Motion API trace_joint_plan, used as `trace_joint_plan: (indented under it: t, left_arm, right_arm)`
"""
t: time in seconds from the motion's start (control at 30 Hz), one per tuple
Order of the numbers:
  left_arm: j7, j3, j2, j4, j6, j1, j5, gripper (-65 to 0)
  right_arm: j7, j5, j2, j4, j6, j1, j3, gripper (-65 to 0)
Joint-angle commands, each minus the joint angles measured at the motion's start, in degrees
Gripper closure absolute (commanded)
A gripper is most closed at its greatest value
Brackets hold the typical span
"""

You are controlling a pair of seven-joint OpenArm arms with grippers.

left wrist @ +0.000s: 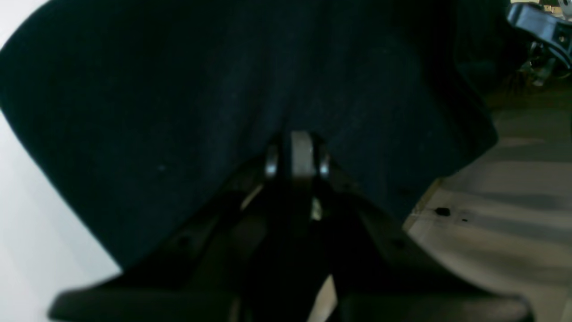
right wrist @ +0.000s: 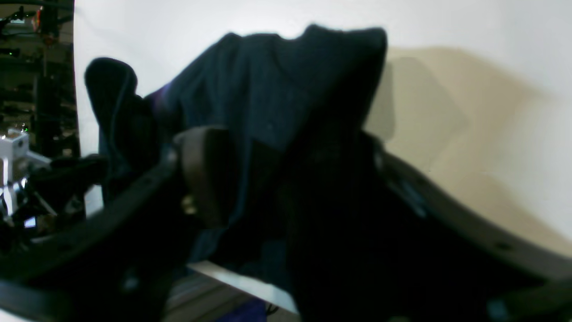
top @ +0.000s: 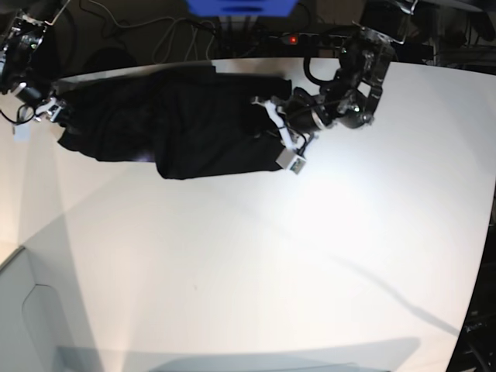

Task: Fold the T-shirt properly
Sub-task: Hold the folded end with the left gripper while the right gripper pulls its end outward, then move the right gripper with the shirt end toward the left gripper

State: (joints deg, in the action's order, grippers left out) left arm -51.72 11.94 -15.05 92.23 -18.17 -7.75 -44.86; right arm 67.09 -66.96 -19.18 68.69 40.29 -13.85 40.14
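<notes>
Black cloth fills the space at our left gripper (left wrist: 297, 156), whose jaws are pressed together on a fold of the large plain black short-sleeved T-shirt (left wrist: 250, 80); in its wrist view the fabric spreads up and away from the tips and covers most of the frame. To that gripper's outer side lies the bare white table (left wrist: 27, 232).

Our right gripper (right wrist: 277, 156) sits at the other end of the garment. Its wrist view shows one rounded dark finger pad (right wrist: 203, 172) just beside a bunched hump of the shirt, with cloth lying between and over the two finger arms. The jaws stand apart, but we cannot tell whether they grip the cloth or only rest around it.

From the base view, the T-shirt (top: 182, 128) stretches as a long dark band between the two grippers, along the far edge of the table (top: 294, 263). The left gripper (top: 267, 124) is at the band's right end, the right gripper (top: 58, 112) at its left end.
</notes>
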Motion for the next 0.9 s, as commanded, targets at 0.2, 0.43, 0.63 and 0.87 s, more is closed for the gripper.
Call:
trace_joint_plan:
  t: [0.2, 0.43, 0.63, 0.87]
  left_arm:
    - [0.87, -6.36, 0.15, 4.61, -0.42, -0.74, -1.42, -3.2]
    - [0.78, -12.25, -0.03, 5.84, -0.42, -4.43, -0.9, -3.1]
    - [4.47, -15.68, 1.82, -2.34, -0.42, -6.54, 5.26, -3.0]
    - [9.13, -15.94, 4.19, -9.63, -0.42, -7.33, 12.47, -3.0]
  right_arm:
    - [4.51, 5.55, -0.21, -0.33, -0.29, -0.53, -0.89, -12.3]
    - [4.43, 5.55, -0.56, 0.55, -0.29, 1.23, -2.82, 0.0]
    - [4.34, 5.64, -0.12, 13.12, -0.29, 0.09, -2.65, 0.0]
    - [4.07, 5.73, 1.03, 23.4, -0.29, -2.55, -2.21, 0.0]
